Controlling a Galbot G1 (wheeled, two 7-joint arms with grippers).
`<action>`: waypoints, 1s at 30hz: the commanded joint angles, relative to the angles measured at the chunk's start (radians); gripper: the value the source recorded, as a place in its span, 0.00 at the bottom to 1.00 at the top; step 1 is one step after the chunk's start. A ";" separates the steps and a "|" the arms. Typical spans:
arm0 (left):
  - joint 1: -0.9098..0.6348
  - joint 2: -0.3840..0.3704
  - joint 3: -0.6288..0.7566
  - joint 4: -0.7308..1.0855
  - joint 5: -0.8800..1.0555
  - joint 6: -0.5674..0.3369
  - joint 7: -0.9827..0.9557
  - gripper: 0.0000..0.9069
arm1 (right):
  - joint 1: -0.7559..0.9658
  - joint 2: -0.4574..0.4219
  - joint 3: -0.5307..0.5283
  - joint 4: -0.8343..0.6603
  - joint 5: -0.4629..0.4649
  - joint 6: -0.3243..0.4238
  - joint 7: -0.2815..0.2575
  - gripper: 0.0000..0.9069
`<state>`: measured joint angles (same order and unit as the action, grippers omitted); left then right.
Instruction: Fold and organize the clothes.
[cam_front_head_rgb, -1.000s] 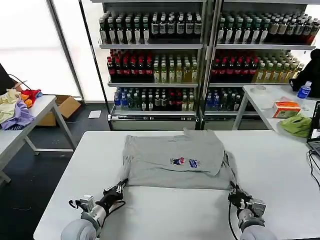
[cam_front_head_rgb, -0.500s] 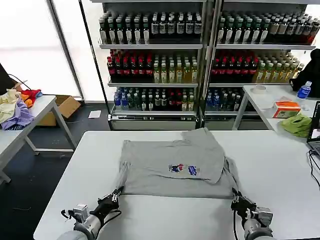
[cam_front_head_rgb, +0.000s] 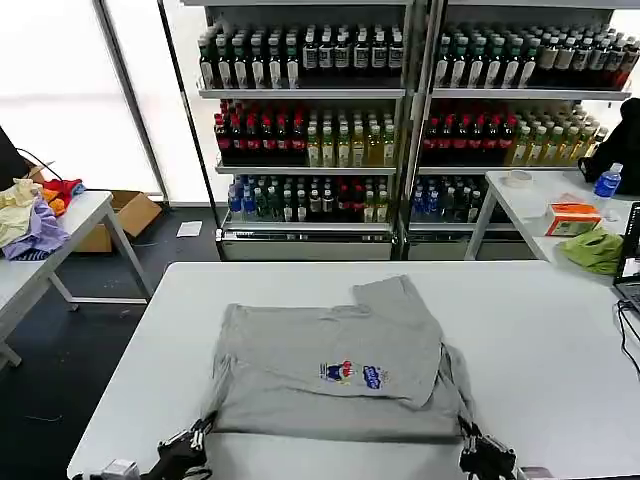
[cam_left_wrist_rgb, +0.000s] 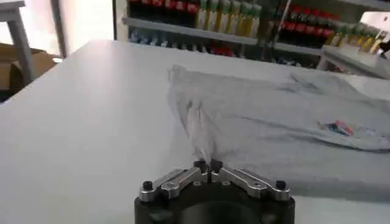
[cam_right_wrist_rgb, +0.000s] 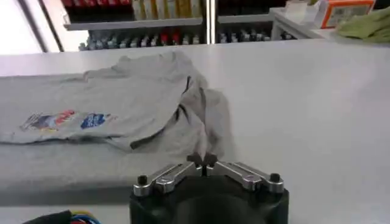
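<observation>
From the head view, your left claw (cam_front_head_rgb: 197, 436) and right claw (cam_front_head_rgb: 470, 443) are cut off at the near desk (cam_front_head_rgb: 560, 340) edge. The grey shirt (cam_front_head_rgb: 335, 360) lies half-folded, cartoon print up. At each wrist, the claw (cam_left_wrist_rgb: 208, 165) (cam_right_wrist_rgb: 202, 160) is clenched on a shirt corner.

We have dragged the light grey cotton shirt (cam_front_head_rgb: 335, 370) toward the table's near edge, our left gripper (cam_front_head_rgb: 198, 434) and right gripper (cam_front_head_rgb: 468, 440) pulling back, each pinching a hem corner.
</observation>
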<state>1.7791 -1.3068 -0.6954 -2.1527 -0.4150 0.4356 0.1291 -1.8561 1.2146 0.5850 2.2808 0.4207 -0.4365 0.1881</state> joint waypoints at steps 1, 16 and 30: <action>0.122 -0.058 -0.100 -0.098 0.038 0.035 0.010 1.00 | -0.105 -0.004 -0.012 0.075 -0.062 -0.013 -0.019 1.00; 0.005 -0.039 -0.168 -0.073 -0.025 0.025 0.007 1.00 | 0.167 -0.087 0.150 0.009 0.031 -0.030 -0.123 1.00; -0.404 0.141 -0.075 0.207 -0.041 0.038 0.131 1.00 | 0.915 -0.290 -0.093 -0.526 0.017 -0.142 -0.441 1.00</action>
<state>1.5950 -1.2721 -0.8208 -2.1103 -0.4331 0.4696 0.2133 -1.3916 1.0452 0.6148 2.0615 0.3873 -0.5329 -0.0867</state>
